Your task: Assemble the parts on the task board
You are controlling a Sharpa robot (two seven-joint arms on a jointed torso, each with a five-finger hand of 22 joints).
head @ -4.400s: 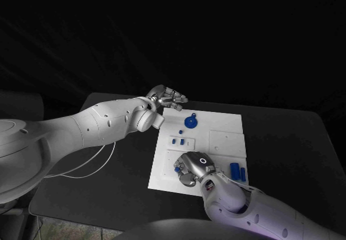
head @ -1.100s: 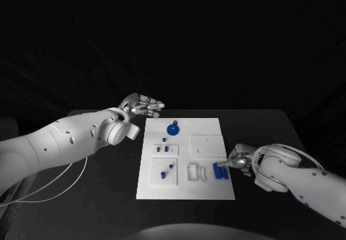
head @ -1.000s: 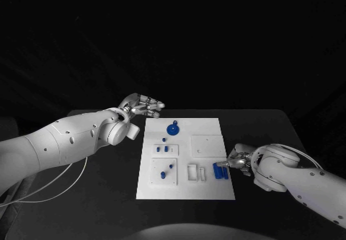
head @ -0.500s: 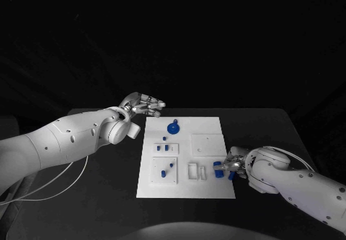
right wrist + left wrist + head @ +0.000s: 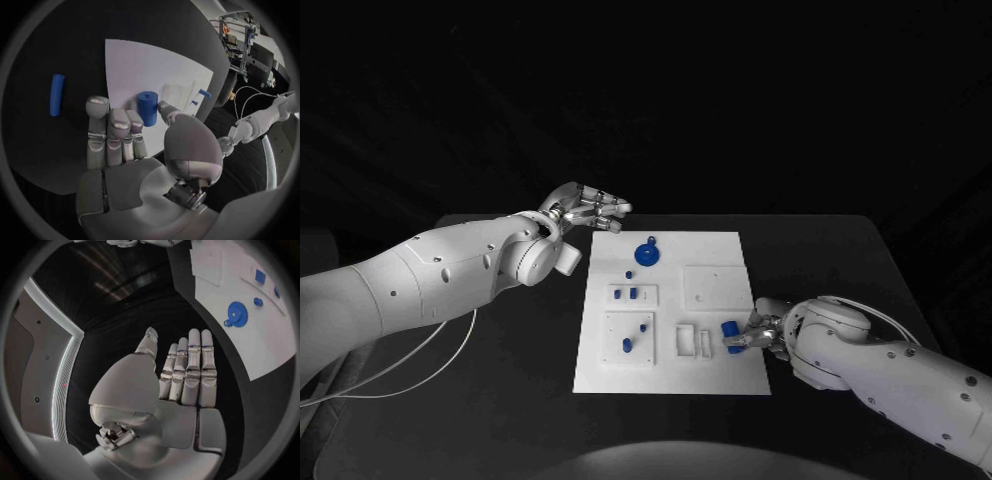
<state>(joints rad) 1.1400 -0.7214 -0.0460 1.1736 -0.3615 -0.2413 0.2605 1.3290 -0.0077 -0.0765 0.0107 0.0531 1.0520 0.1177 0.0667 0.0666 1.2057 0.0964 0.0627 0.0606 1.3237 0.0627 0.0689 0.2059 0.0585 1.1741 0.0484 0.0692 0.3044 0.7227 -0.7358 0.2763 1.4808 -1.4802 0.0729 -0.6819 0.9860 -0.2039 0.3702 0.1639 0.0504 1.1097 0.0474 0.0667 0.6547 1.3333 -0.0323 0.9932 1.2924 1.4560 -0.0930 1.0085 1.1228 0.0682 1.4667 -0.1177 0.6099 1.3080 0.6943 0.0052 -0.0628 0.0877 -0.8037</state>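
**Right robot hand pinches a blue peg at the board's edge**

I see my right robot hand (image 5: 134,132) holding a short blue cylinder (image 5: 147,108) between thumb and fingers, at the right edge of the task board (image 5: 711,375). It looks light, rigid and smooth, likely to slip or twist, so I'd keep the grip on its lower half. A second blue cylinder (image 5: 57,94) lies on the tabletop (image 5: 56,145), well apart from the fingers. My left robot hand (image 5: 178,375) hovers with fingers straight and empty, beside the board's far corner, near the blue gear (image 5: 236,314).
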